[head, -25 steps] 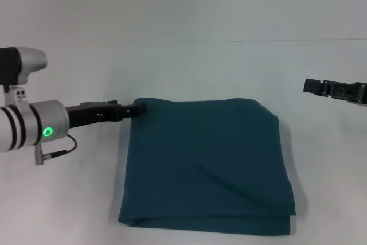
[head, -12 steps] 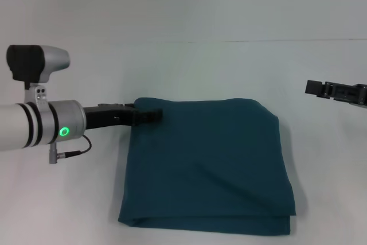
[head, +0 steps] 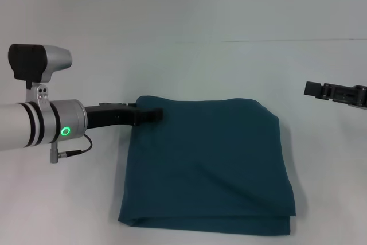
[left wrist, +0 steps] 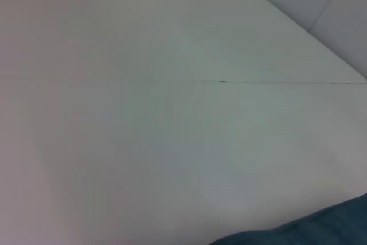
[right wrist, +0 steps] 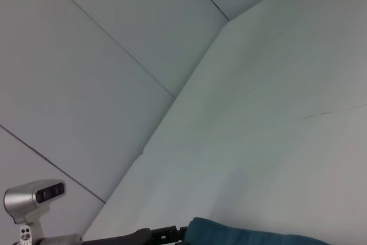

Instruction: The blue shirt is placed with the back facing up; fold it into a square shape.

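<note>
the blue shirt (head: 206,164) lies on the white counter (head: 229,67), already folded into a near square with layered edges at the front. the left end effector (head: 150,114) rests on its far left corner, and i cannot tell its grip. the right end effector (head: 315,89) hovers well apart, also unclear. i cannot say what is left to do.

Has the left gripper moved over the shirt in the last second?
Yes. The left gripper slid rightward from the blue shirt far left corner onto the cloth; the shirt stayed put.
</note>
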Controlling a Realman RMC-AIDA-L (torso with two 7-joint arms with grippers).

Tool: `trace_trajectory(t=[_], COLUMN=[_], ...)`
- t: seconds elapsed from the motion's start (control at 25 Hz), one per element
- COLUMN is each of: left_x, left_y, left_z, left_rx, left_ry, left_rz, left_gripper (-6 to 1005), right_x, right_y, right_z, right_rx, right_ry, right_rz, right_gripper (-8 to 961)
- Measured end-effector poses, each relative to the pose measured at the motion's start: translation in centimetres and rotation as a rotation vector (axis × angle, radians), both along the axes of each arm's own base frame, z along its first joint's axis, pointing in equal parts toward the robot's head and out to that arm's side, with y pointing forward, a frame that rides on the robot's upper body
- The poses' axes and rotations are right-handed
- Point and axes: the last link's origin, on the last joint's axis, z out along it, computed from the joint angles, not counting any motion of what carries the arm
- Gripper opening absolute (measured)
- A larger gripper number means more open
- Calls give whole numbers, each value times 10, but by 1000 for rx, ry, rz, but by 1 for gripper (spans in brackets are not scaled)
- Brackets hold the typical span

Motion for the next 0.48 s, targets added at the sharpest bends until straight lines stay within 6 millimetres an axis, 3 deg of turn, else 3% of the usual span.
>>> trace_trajectory(t=[0.12,0.24,0.48], left_x=[0,0,1], left_y=[0,0,0], left_z=[0,0,-1], left_rx=[1,2,2], left_ry=[1,-1,-6], left_rz=[2,3,3], left_gripper=[903,687,436], right_x=[0,1,1], right_y=[0,-1,-1], right_z=[0,0,0], right_rx=[0,1,2], right_ry=[0,-1,-3], right_rz=[0,-2,0], right_gripper=[926,926,926])
